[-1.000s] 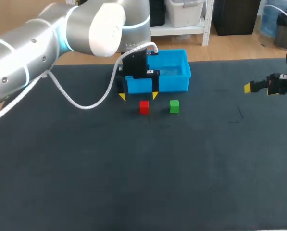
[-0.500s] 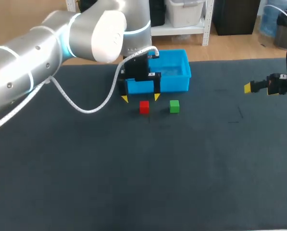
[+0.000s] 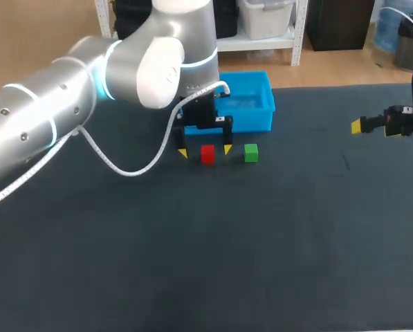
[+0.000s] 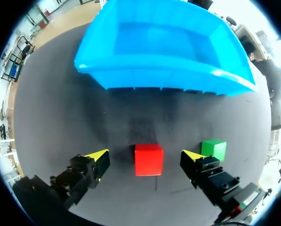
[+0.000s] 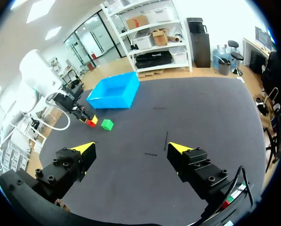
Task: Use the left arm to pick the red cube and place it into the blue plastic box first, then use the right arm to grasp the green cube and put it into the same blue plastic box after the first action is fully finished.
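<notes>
The red cube [image 3: 207,153] [image 4: 148,159] sits on the dark mat just in front of the blue plastic box [image 3: 256,116] [image 4: 159,70]. My left gripper [image 3: 205,150] [image 4: 146,157] hangs open over it, one yellow tip on each side, neither touching. The green cube [image 3: 251,153] [image 4: 214,149] lies right of the red one, beyond the gripper's outer finger. The box looks empty. My right gripper [image 3: 358,126] [image 5: 131,149] stands open at the table's far right, well away from both cubes; in its view the box [image 5: 113,94], the green cube [image 5: 107,124] and the red cube [image 5: 90,123] are far ahead.
My left arm [image 3: 68,104] crosses the table's left part from the edge, with a white cable [image 3: 123,162] looping under it. The dark mat [image 3: 206,242] stretches bare toward the front edge.
My left gripper has moved forward from over the box's front wall down toward the red cube, so its tips now straddle it. The right arm and both cubes stayed still.
</notes>
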